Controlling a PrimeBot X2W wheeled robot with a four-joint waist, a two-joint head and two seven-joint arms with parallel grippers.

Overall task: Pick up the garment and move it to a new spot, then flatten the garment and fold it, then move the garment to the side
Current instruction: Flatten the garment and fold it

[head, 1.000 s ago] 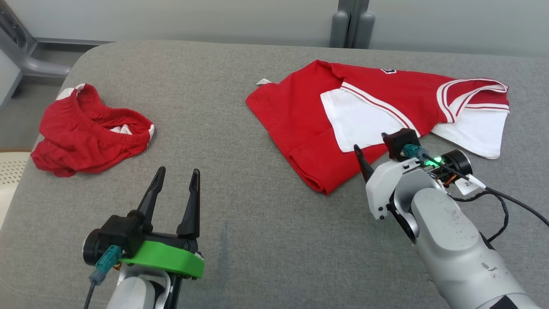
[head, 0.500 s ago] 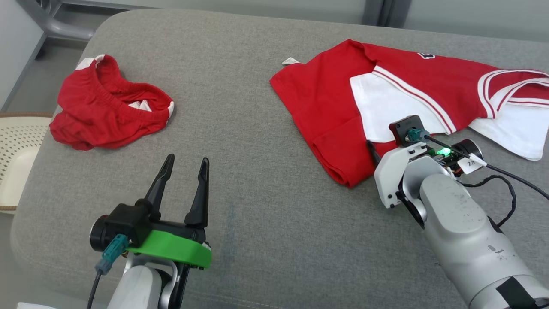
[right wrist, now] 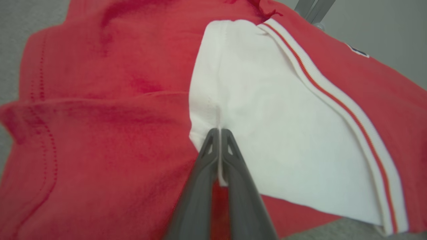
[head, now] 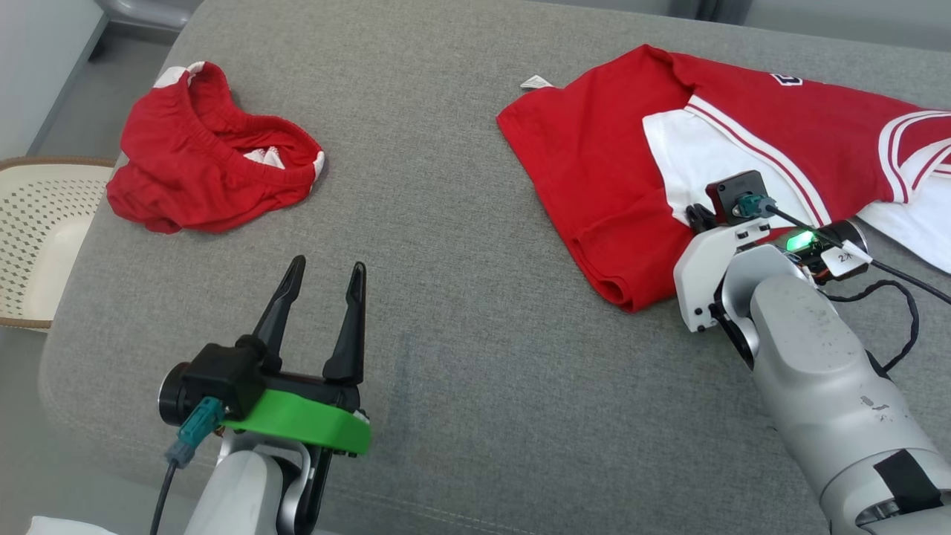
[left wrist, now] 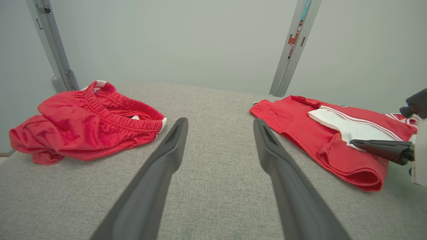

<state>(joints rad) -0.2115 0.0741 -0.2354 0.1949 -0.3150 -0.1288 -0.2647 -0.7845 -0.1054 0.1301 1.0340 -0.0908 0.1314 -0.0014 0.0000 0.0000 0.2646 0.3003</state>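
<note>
The garment (head: 594,163) is a red shirt with white, red-striped sleeves, lying crumpled on the right of the grey table (head: 461,357). My right gripper (right wrist: 219,130) is shut on it, pinching a fold at the edge of the white sleeve (right wrist: 267,133) where it meets the red cloth. From the head view the right wrist covers most of its fingers (head: 698,217). The left wrist view catches that gripper's dark fingers (left wrist: 380,148) lying on the shirt (left wrist: 300,130). My left gripper (head: 328,264) stands open above bare table at the front left, holding nothing (left wrist: 220,121).
A bunched pair of red shorts (head: 200,171) lies at the table's far left (left wrist: 83,130). A cream perforated basket (head: 37,238) stands beside the table's left edge. A black cable (head: 891,312) trails from the right wrist.
The right gripper has gone from open to shut on the white sleeve edge. The camera has tilted and turned, shifting the whole picture. The left gripper stays open in place.
</note>
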